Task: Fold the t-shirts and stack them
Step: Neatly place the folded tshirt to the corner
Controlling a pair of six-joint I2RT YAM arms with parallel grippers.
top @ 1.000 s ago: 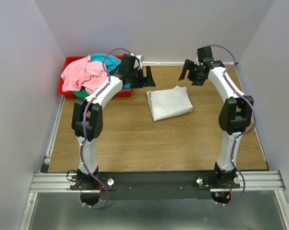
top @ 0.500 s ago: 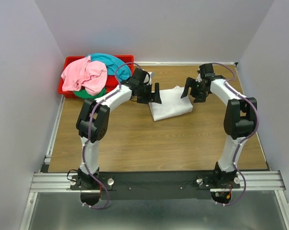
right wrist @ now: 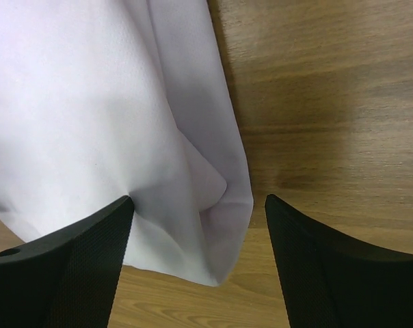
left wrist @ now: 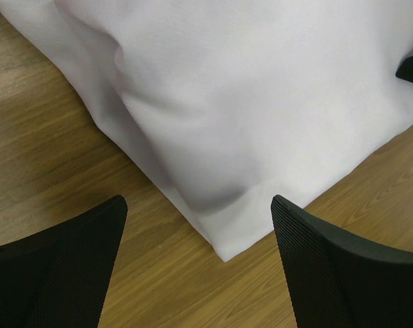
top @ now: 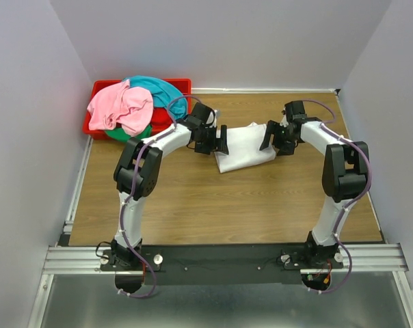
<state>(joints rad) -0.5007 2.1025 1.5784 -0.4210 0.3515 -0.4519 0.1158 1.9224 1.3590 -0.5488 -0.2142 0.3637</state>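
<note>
**Toward the far edge of the table, both grippers straddle the folded white shirt**

Toward the far edge of the table, about midway along it, the white t-shirt (top: 246,147) lies folded flat into a rough rectangle. The left gripper (top: 215,141) hangs over its left near corner and the right gripper (top: 273,139) over its right edge. Both sets of jaws stand released, cloth showing between the fingers and nothing held.

The likely trouble is a shallow pinch. The right edge shows loose layers lying one over another, so a grip there could catch only the top ply and pull the fold open. If one side closes before the other, the shirt could skew or drag across the wood. Fingers coming down too steeply could also scrape the table instead of getting under the cloth.

A second ago the left gripper was by the red bin (top: 96,89) at the far left corner, where the pink t-shirt (top: 121,106), teal t-shirt (top: 157,87) and green t-shirt (top: 128,134) are heaped. The right gripper was raised near the far edge. Both have since come in to the shirt, which has barely moved.
</note>
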